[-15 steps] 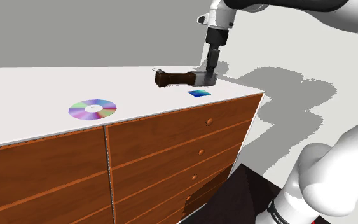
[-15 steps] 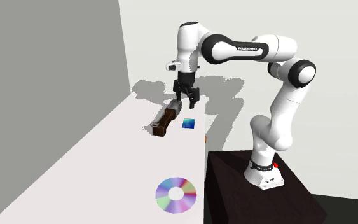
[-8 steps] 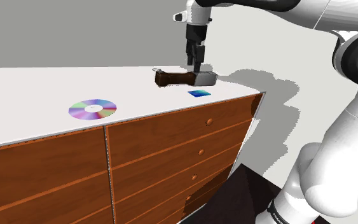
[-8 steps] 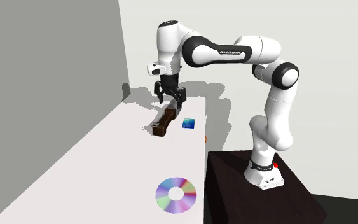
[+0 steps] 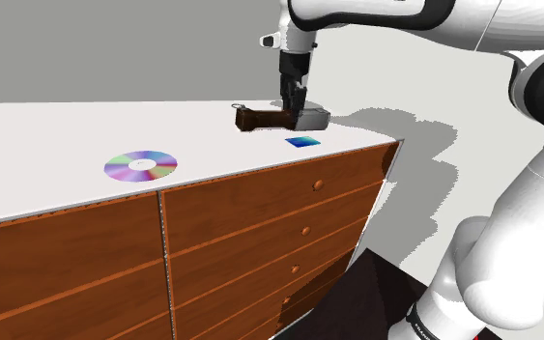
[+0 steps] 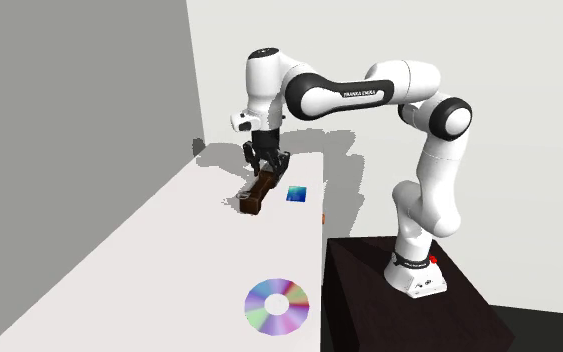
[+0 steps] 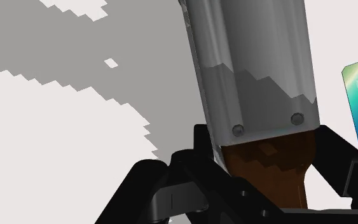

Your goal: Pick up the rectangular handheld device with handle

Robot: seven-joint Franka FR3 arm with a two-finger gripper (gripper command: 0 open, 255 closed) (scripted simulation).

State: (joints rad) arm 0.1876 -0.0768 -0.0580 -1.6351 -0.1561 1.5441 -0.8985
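— What did the thing rest on, and what was around it?

— A wooden chest of drawers with a plain white top (image 5: 57,126). A grey wall (image 5: 115,48) ran behind its back edge, a paler wall stood beyond its far end, and the floor (image 5: 434,193) was nearly black. The arm's shadow fell jagged across the far end of the top and onto the paler wall. The robot's dark stand (image 6: 369,300) sat close to the drawer side.

— And the drawers?

— The drawer fronts (image 5: 260,222) were reddish-brown with round knobs, and all were closed, so I couldn't tell what they held.

— Where was the handheld device?

— The handheld device (image 5: 279,119) lay flat near the far end of the top, with its dark brown handle and grey metal head roughly parallel to the front edge. A blue-green card (image 5: 302,141) lay just beside it, between it and the front edge and close to the corner. A rainbow-sheened disc (image 5: 140,166) lay well apart from both, near the front edge.

— What was the gripper doing?

— The gripper (image 5: 294,104) pointed straight down over the device where handle meets head. In the wrist view its fingers (image 7: 203,153) were spread, one on each side of the handle. The device lay flat on the top, not lifted.
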